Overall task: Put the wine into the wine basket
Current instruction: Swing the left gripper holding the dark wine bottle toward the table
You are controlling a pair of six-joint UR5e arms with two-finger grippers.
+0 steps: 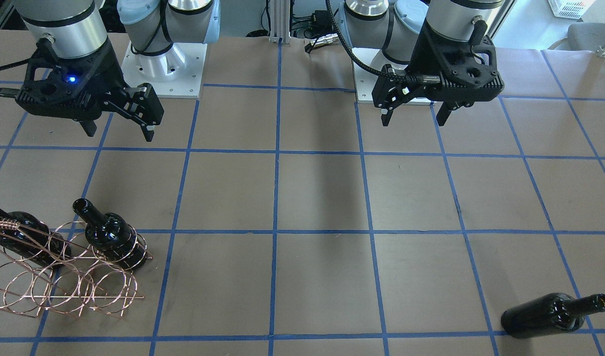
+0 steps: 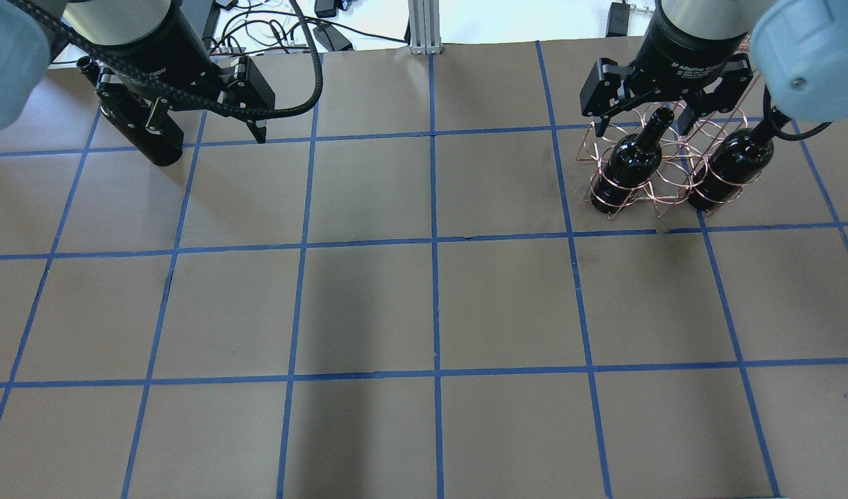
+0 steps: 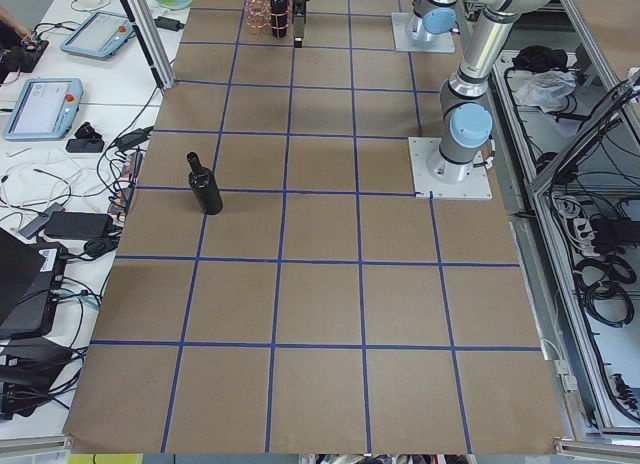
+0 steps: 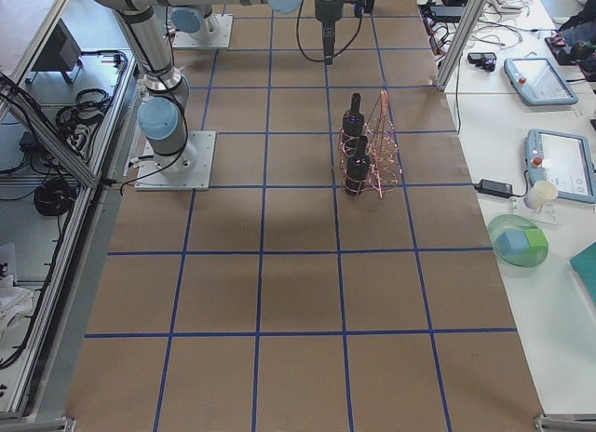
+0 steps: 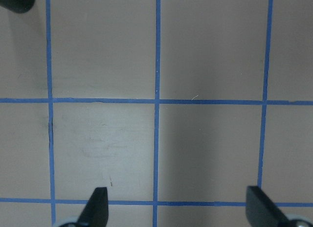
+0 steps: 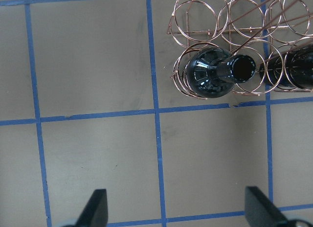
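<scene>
Inside the wine basket [image 1: 60, 287] stand two wines [image 1: 109, 236] [image 1: 27, 237], a third [image 1: 544, 316] likely upright apart; both pincers [image 1: 414, 121] [image 1: 120, 132] wide.

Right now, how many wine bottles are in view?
3. Two bottles stand side by side in the wine basket. The third bottle stands alone on the table at the robot's left end. None appears hidden.

Brown table [image 1: 322, 198] — blue grid
</scene>
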